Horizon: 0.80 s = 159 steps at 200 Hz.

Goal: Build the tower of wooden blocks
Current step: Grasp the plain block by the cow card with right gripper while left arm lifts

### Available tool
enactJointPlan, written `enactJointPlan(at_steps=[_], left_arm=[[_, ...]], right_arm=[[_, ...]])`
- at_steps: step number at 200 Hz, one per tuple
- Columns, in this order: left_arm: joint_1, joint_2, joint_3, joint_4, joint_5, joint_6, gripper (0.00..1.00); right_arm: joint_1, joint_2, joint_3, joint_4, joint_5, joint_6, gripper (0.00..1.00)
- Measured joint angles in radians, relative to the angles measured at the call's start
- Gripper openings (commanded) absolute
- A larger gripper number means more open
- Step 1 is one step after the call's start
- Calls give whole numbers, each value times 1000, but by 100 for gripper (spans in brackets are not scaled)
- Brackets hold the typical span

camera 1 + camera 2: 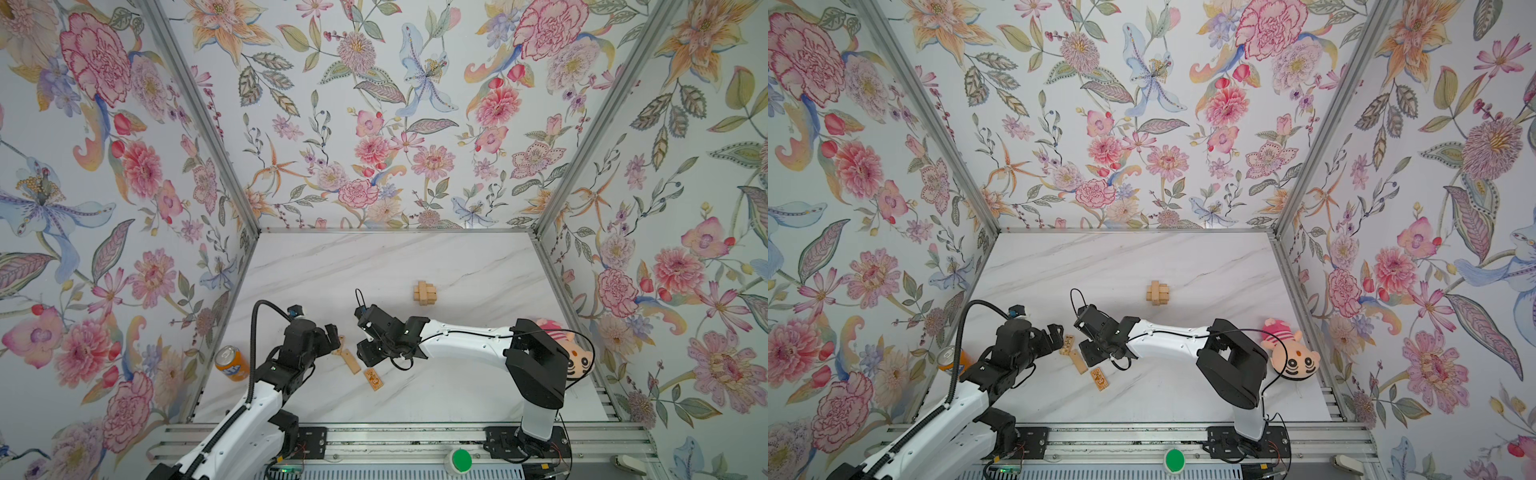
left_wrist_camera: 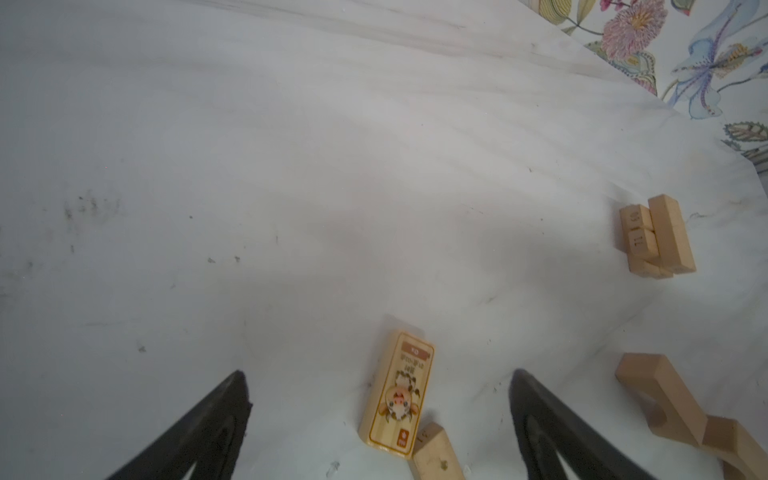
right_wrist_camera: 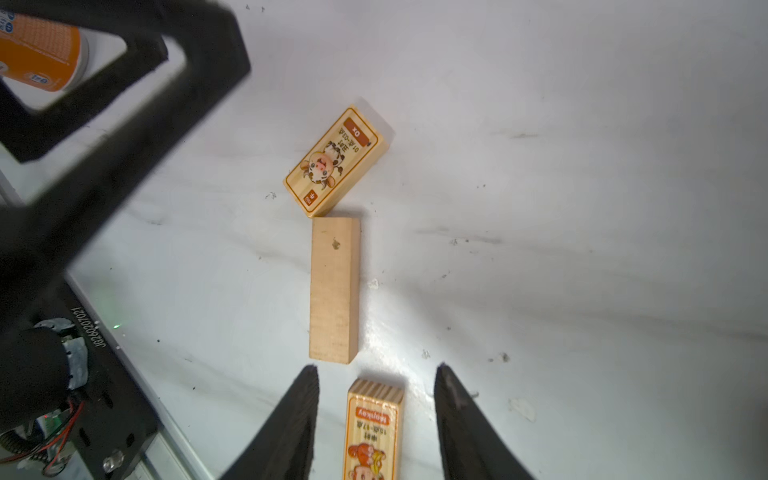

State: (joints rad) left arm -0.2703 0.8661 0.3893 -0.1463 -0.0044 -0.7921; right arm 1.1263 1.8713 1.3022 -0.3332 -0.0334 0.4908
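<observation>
White arms [image 1: 457, 338] with black joints [image 1: 536, 365], black jaws, looping cables [image 1: 252, 353].

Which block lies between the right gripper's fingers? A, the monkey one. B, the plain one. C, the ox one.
A: in the right wrist view the monkey block lies between the open fingers of the right gripper, with the plain block and ox block farther ahead.

Around tower [image 1: 424, 292]: you have bare table [image 1: 457, 257] on every side; nothing touches it.
Near-left of tower: three loose blocks [image 1: 351, 362] lie in a chain, with left gripper [image 2: 378, 374] and right gripper [image 3: 376, 368] close on either side; little room between.
Well to the near-left of tower: can [image 1: 231, 363] at the table edge.
Near-right of tower: right arm [image 1: 465, 338], doll [image 1: 1291, 353] beyond it.
</observation>
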Motion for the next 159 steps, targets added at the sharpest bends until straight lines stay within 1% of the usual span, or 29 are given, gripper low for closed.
enactJointPlan(at_steps=[15, 26, 47, 68, 118, 159], left_arm=[[69, 66, 68, 25, 30, 19, 97], [97, 106, 124, 42, 50, 29, 97], [121, 154, 214, 74, 75, 49, 97], [142, 172, 266, 95, 93, 61, 97], [188, 200, 294, 108, 126, 72, 96], [199, 193, 294, 118, 146, 71, 96]], right_arm=[[0, 0, 0, 13, -7, -4, 48], [2, 2, 0, 17, -12, -7, 49], [13, 24, 17, 16, -13, -12, 49], [29, 73, 49, 15, -11, -20, 49], [71, 164, 123, -19, 21, -46, 49], [97, 238, 222, -77, 95, -74, 50]])
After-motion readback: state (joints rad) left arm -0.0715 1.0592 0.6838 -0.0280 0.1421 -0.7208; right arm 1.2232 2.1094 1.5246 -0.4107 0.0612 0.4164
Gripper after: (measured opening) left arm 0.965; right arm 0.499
